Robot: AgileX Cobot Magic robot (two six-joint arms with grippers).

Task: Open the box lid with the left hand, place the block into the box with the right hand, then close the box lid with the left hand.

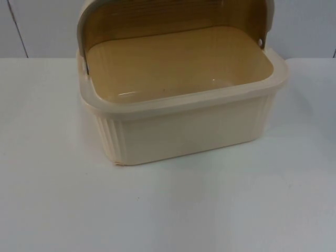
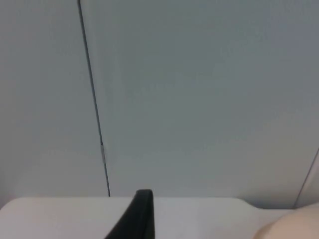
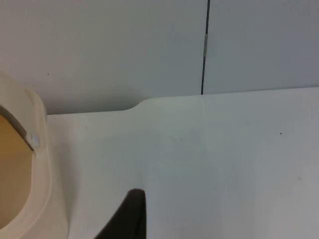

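White table (image 1: 168, 210) up front; box (image 1: 184, 136) at 12 o'clock, lid (image 1: 173, 21) tipped back so we can load it, nothing inside yet. Left gripper (image 2: 142, 219) at its 9, right gripper (image 3: 129, 216) at its 3, both waiting; both empty; open or closed we cannot tell.

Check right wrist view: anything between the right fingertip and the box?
Nothing. In the right wrist view only bare white table separates the right gripper's fingertip from the box.
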